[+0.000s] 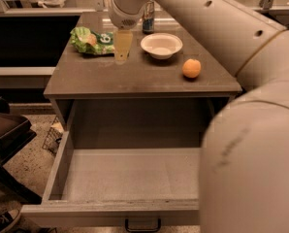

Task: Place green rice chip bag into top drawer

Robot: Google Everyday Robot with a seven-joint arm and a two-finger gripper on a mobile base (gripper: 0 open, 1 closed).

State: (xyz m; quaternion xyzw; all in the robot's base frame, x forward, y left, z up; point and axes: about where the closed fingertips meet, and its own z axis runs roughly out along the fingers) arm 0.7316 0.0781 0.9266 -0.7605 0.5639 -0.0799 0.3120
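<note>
- Camera view, bench [135,79]: the bag [92,41] lies flat near the back-left corner, crinkled, logo side up. A white bowl [161,45], an orange [191,68] and a can [148,17] sit to its right, all apart from it.
- Camera view, gripper [121,58]: it hangs tip-down over the bench, just right of the bag's right edge and between bag and bowl. Whether it touches the bag cannot be told. The fingers [122,40] read as one tapered wedge with no gap, but they are wide open and hold nothing.
- Camera view, drawer [115,205]: pulled fully out below the bench, floor bare. The arm's bulk hides its right side.
- Handling, as a judgement: the bag looks light, soft and puffy, with a slick film skin and brittle chips inside.
  - A hard squeeze could crush the contents, or the film could slide out.
  - Best hold is probably across the raised crinkled middle or a bunched edge, with the fingers kept wide open and coming down from above.
  - It may sag and swing when lifted, so low carriage over the drawer front suits it.
</note>
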